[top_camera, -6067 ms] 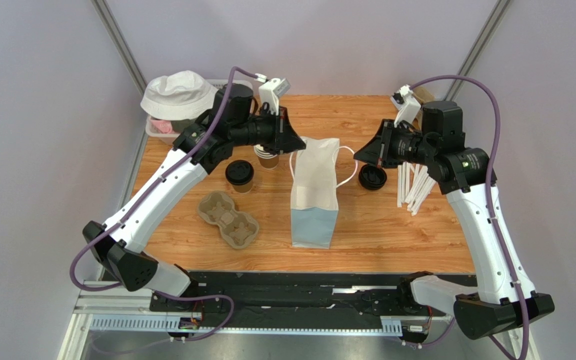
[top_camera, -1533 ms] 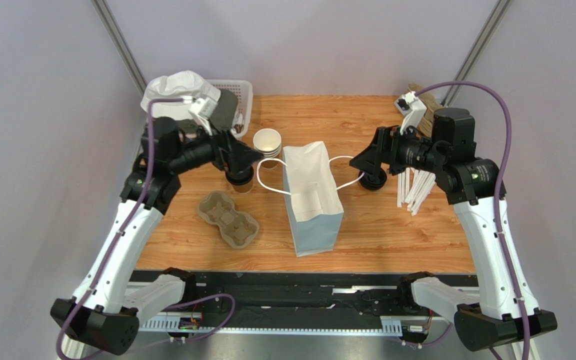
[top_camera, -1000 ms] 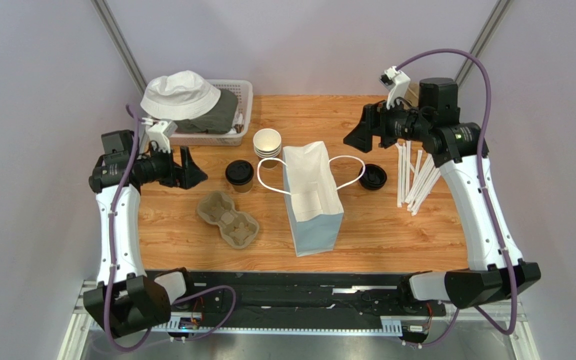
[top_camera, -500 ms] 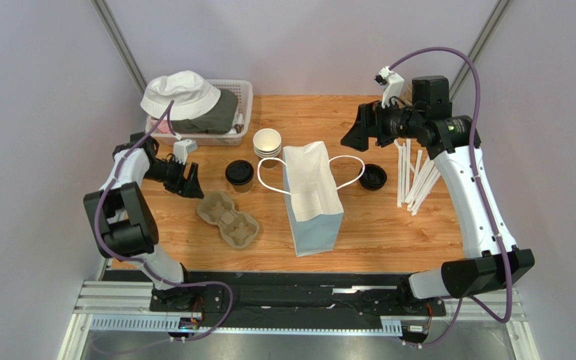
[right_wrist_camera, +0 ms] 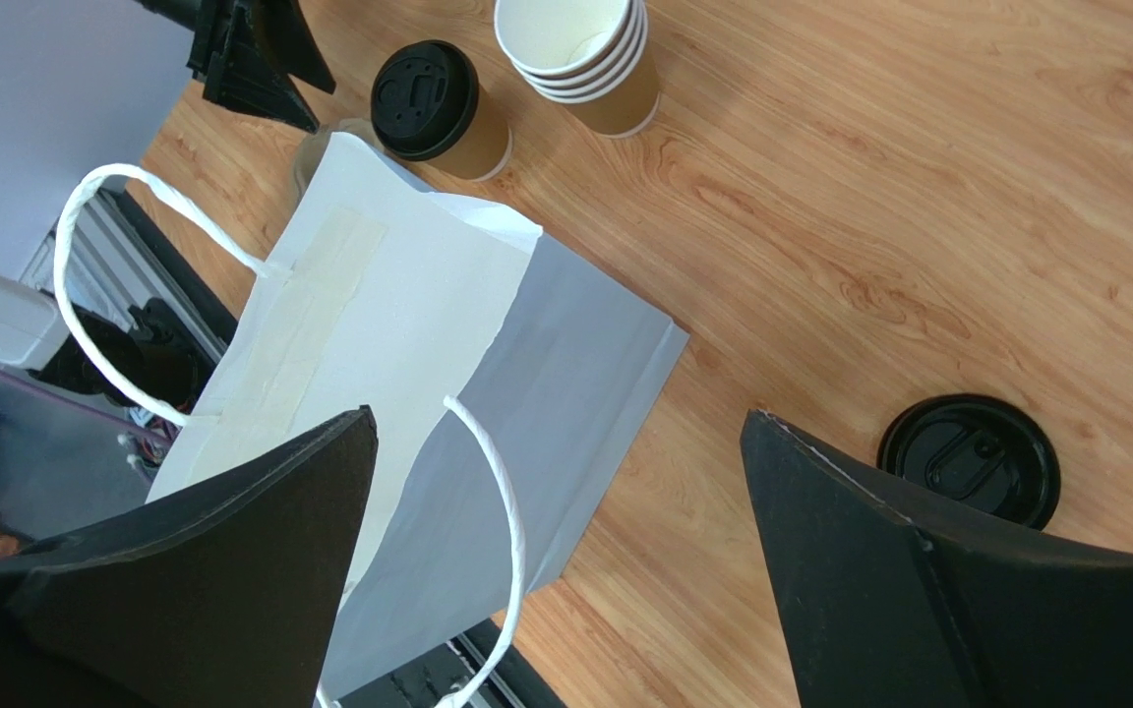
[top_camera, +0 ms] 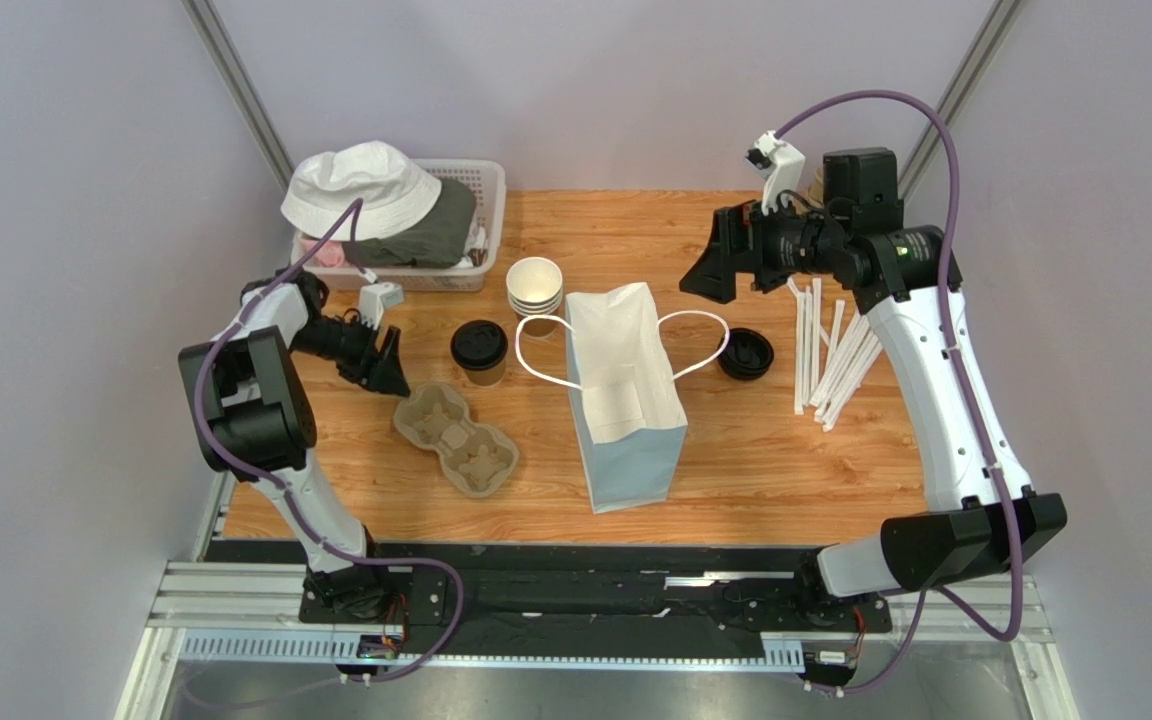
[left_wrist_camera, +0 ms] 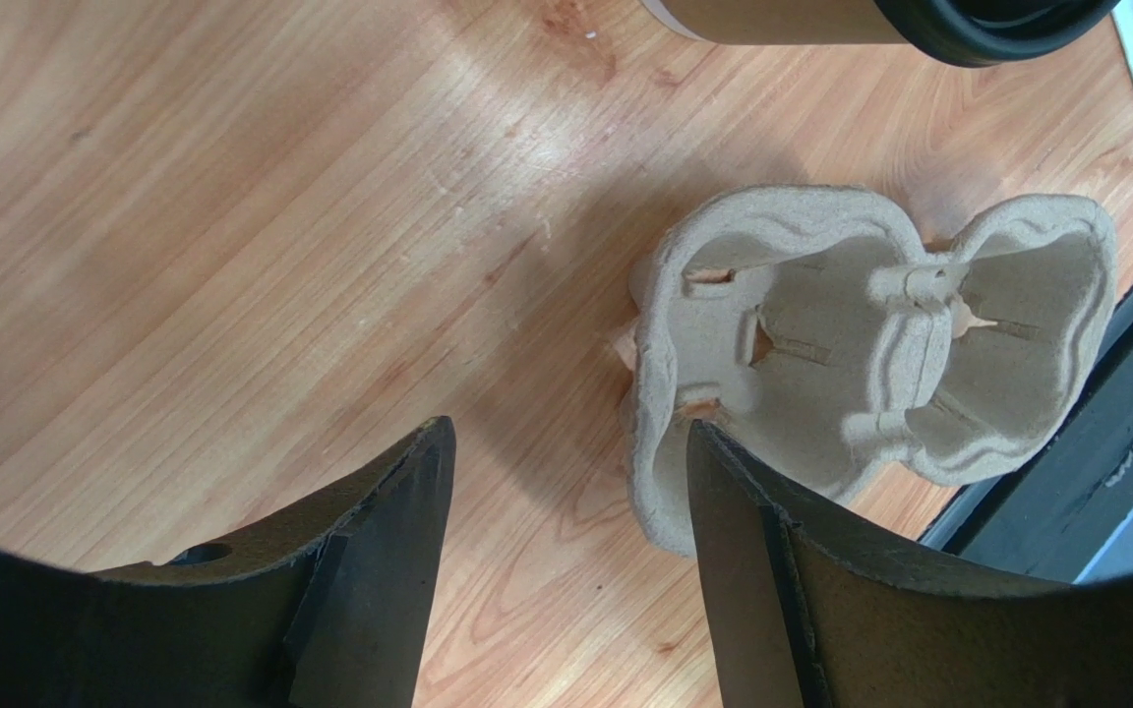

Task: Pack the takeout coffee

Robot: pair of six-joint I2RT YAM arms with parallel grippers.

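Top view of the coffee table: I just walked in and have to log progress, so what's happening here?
Two robot arms are packing a takeout coffee, and right now neither holds anything. The takeout coffee stands lidded on the table, outside the white paper bag beside it. The left tool is open, low over the table next to the cup carrier. The right tool hangs open above the table on the bag's other side.
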